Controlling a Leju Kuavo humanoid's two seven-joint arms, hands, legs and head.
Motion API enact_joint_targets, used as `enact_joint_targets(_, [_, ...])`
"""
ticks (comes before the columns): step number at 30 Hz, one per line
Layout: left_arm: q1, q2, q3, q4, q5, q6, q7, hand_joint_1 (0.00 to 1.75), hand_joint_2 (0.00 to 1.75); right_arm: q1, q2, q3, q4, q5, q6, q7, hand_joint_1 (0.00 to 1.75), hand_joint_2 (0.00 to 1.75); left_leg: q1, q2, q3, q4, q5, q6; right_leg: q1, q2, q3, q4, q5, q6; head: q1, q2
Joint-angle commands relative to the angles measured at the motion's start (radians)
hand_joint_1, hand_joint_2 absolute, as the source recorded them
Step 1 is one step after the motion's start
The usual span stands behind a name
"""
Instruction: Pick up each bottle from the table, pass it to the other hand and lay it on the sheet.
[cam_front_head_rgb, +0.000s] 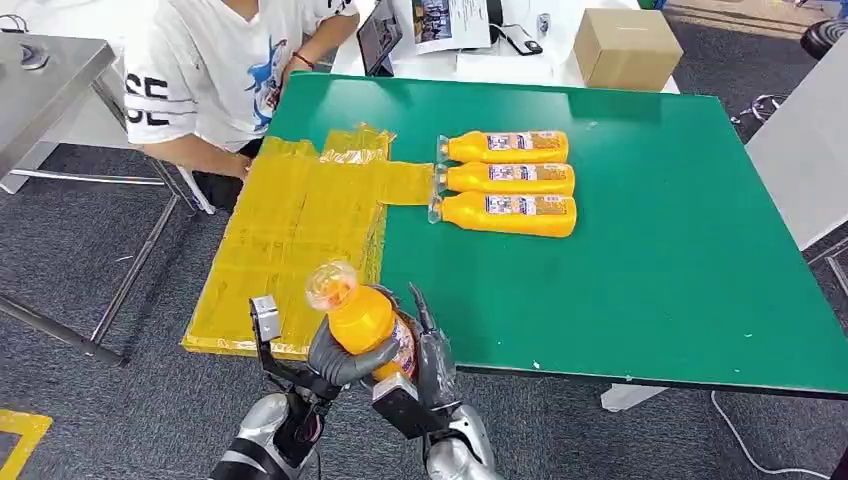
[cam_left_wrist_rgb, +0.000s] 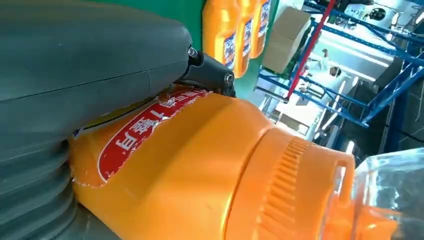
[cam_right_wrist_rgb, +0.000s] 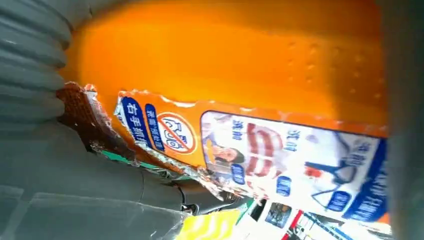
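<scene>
The left hand (cam_front_head_rgb: 335, 355) seems to clasp one orange bottle (cam_front_head_rgb: 365, 320) at the green counter (cam_front_head_rgb: 650, 250) front edge, beside the yellow sheet (cam_front_head_rgb: 300, 230). Its long axis stands nearly upright, clear cap up, tilted left. Grey carpet (cam_front_head_rgb: 80, 260) lies below.

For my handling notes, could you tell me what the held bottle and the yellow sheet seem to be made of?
Bottle: likely smooth orange plastic with a ridged collar, clear cap and glossy printed label.
Sheet: probably thin translucent plastic film, judging by its wrinkles and shine.
</scene>
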Motion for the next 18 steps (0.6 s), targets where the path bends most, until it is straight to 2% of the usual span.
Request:
enact_joint_targets(1, [-0.031, -0.015, -0.014, -0.037, -0.153, 0.155, -0.078, 1.75, 1.75, 0.026, -0.02, -0.056, -0.146, -0.003, 0.139, 0.013, 0.0, 0.0, 0.001, -0.001, 0.005, 0.0, -0.002, -0.001, 0.001, 0.0, 0.005, 0.0, -0.003, -0.001, 0.0, 0.0])
enact_joint_targets(3, [-0.034, -0.014, -0.01, -0.038, -0.151, 0.155, -0.078, 1.75, 1.75, 0.026, -0.021, -0.057, -0.147, -0.003, 0.141, 0.013, 0.0, 0.0, 0.001, -0.001, 0.002, 0.0, -0.001, -0.001, 0.001, -0.001, 0.003, 0.0, -0.001, -0.001, 0.0, 0.0])
enact_joint_targets(5, [-0.05, -0.019, 0.024, -0.026, -0.224, 0.25, -0.107, 1.75, 1.75, 0.046, -0.03, -0.064, -0.208, 0.008, 0.145, 0.013, 0.0, 0.0, 0.001, -0.002, 0.006, 0.0, -0.002, -0.002, 0.001, -0.002, 0.007, 0.0, -0.003, -0.002, 0.0, 0.0])
enact_joint_targets(6, [-0.061, -0.018, 0.04, -0.021, -0.25, 0.285, -0.123, 1.75, 1.75, 0.057, -0.035, -0.065, -0.242, -0.018, 0.185, 0.013, 0.0, 0.0, 0.001, -0.002, 0.004, 0.0, -0.001, -0.001, 0.001, -0.001, 0.004, -0.001, -0.002, -0.001, 0.0, 0.0])
enact_joint_targets(7, [-0.075, -0.012, 0.058, -0.017, -0.304, 0.347, -0.16, 1.75, 1.75, 0.082, -0.035, -0.09, -0.309, -0.113, 0.308, 0.013, 0.0, 0.0, 0.002, -0.002, 0.007, 0.0, -0.003, -0.002, 0.001, 0.0, 0.008, 0.0, -0.003, -0.002, 0.0, 0.0])
enact_joint_targets(8, [-0.093, -0.013, 0.105, -0.012, -0.324, 0.407, -0.185, 1.75, 1.75, 0.115, -0.045, -0.098, -0.406, -0.163, 0.387, 0.013, 0.0, 0.0, 0.001, -0.001, 0.005, 0.0, -0.002, -0.002, 0.001, 0.0, 0.006, 0.0, -0.002, -0.002, 0.0, 0.0])
enact_joint_targets(10, [-0.142, 0.001, 0.191, 0.02, -0.353, 0.492, -0.21, 1.75, 1.75, 0.143, -0.063, -0.081, -0.511, -0.132, 0.393, 0.013, 0.0, 0.0, 0.001, -0.002, 0.002, 0.0, 0.0, -0.001, 0.001, -0.001, 0.002, 0.0, -0.001, -0.001, 0.0, 0.0])
enact_joint_targets(11, [-0.156, 0.008, 0.214, 0.035, -0.354, 0.488, -0.213, 1.75, 1.75, 0.15, -0.063, -0.085, -0.524, -0.123, 0.393, 0.013, 0.0, 0.0, 0.002, -0.002, 0.004, 0.001, -0.002, -0.002, 0.002, 0.0, 0.004, 0.001, -0.002, -0.002, 0.0, 0.0])
enact_joint_targets(12, [-0.157, 0.013, 0.218, 0.036, -0.354, 0.488, -0.212, 1.75, 1.75, 0.151, -0.063, -0.085, -0.525, -0.123, 0.394, 0.013, 0.0, 0.0, 0.001, 0.0, 0.002, 0.0, -0.001, -0.001, 0.001, 0.001, 0.002, 0.0, 0.0, -0.001, 0.002, 0.0])
enact_joint_targets(13, [-0.171, 0.01, 0.251, 0.06, -0.393, 0.531, -0.232, 1.75, 1.75, 0.159, -0.068, -0.082, -0.565, -0.111, 0.39, 0.013, 0.0, 0.0, 0.002, 0.002, 0.007, 0.0, -0.003, -0.002, 0.001, 0.003, 0.006, 0.0, -0.002, -0.003, 0.0, 0.0])
enact_joint_targets(18, [-0.19, 0.014, 0.295, 0.094, -0.497, 0.634, -0.283, 1.75, 1.75, 0.169, -0.078, -0.083, -0.626, -0.11, 0.327, 0.013, 0.0, 0.0, 0.002, -0.001, 0.005, -0.001, -0.001, -0.001, 0.001, 0.0, 0.005, -0.001, -0.001, -0.001, 0.001, 0.0])
